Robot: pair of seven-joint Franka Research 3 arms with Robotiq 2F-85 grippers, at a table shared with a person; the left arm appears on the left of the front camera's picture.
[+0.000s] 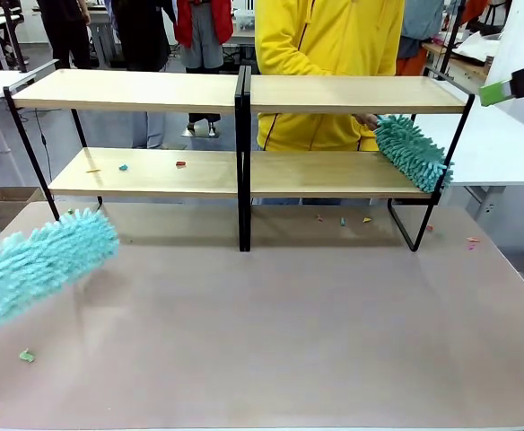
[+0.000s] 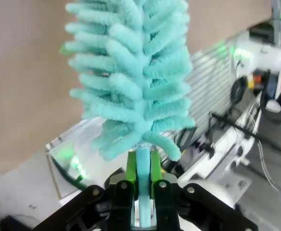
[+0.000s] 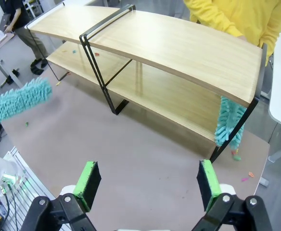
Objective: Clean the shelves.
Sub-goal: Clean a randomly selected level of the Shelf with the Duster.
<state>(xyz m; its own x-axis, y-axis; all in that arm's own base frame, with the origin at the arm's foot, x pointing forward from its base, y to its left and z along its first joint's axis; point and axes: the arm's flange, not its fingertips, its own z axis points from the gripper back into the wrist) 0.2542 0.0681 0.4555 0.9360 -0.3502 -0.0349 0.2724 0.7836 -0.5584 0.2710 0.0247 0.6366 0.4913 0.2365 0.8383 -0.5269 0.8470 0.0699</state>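
Observation:
The shelves [image 1: 244, 94] are two joined two-tier racks of light wood on black frames, standing across the far half of the table. In the left wrist view my left gripper [image 2: 141, 185] is shut on the handle of a teal fluffy duster [image 2: 131, 72]. That duster [image 1: 42, 260] hovers over the table's left front, below and in front of the left rack. A person in yellow holds a second teal duster [image 1: 412, 151] on the right lower board. My right gripper [image 3: 149, 180] is open, high above the table's right side, its green pad [image 1: 493, 92] near the right rack's top corner.
Small coloured scraps lie on the left lower board [image 1: 123, 166], on the table under the right rack [image 1: 343, 220], at the right edge [image 1: 471, 241] and at the front left [image 1: 27, 356]. White tables [image 1: 504, 144] flank the brown table. People stand behind.

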